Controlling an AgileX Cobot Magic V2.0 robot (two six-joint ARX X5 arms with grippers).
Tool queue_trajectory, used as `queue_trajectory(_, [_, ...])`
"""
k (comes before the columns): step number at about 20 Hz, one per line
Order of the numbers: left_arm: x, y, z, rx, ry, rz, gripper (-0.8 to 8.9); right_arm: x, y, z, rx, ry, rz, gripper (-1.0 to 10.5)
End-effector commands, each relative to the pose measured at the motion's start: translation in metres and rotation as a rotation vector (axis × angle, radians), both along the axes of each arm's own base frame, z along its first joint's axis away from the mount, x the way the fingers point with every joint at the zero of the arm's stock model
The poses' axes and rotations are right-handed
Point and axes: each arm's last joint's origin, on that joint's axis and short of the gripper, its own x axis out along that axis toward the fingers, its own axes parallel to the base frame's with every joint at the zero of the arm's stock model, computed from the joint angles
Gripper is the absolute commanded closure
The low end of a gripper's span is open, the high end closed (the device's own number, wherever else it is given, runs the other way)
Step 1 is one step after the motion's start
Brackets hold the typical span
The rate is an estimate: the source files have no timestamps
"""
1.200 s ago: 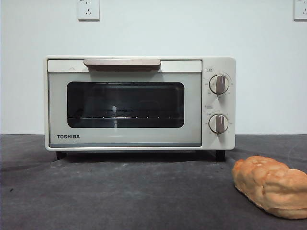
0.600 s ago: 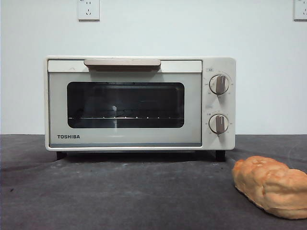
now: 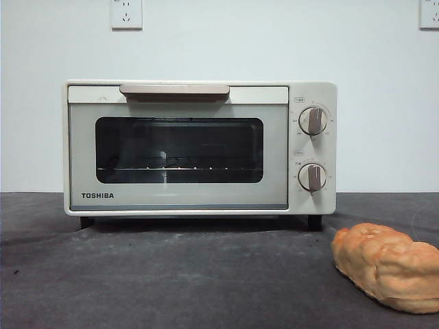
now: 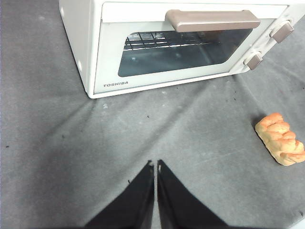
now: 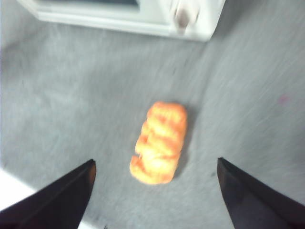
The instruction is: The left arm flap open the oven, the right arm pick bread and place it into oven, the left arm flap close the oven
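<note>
Nothing is shifting in the front view since a second ago; I am seeing the oven [image 3: 200, 148] and the bread [image 3: 387, 267] sitting exactly where they were, and neither arm is entering that view. I am looking at a cream-white oven standing on the dark grey surface [image 3: 171, 274] with its door shut, the beige handle [image 3: 175, 90] lying across the top of the door, and two round knobs [image 3: 313, 120] stacked on its right panel; a wire rack [image 3: 164, 166] is showing through the dark window. I am finding the golden-orange loaf lying on the surface in front of the oven, off to its right side, well apart from it. My left pincer [image 4: 155, 165] is hovering over the bare surface in front of the oven with its two black jaws pressed together, holding nothing; my right pincer [image 5: 155, 164] is hanging above the bread with its jaws spread wide on either side, not touching it; that view is blurred.
</note>
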Motion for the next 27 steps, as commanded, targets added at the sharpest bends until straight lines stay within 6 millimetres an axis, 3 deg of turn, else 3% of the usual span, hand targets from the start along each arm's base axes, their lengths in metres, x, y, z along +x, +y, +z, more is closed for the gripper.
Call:
queue_trajectory(1, [0.000, 0.000, 0.006, 0.003, -0.026, -0.009, 7.95, 0.008, 0.009, -0.013, 0.049, 0.038, 0.000, 5.4])
queue_trajectory(6, [0.000, 0.000, 0.006, 0.003, -0.025, -0.009, 7.95, 0.022, 0.038, -0.049, 0.018, 0.078, 0.014, 5.4])
queue_trajectory(14, [0.000, 0.000, 0.005, 0.003, -0.017, -0.010, 7.95, 0.044, 0.080, -0.080, -0.182, 0.064, -0.052, 5.4])
queue_trajectory(23, [0.000, 0.000, 0.005, 0.003, -0.017, -0.009, 7.95, 0.065, 0.098, -0.116, -0.246, 0.144, -0.051, 5.4])
queue_trajectory(27, [0.000, 0.000, 0.005, 0.003, -0.017, -0.009, 7.95, 0.067, 0.099, -0.121, -0.262, 0.164, -0.049, 7.0])
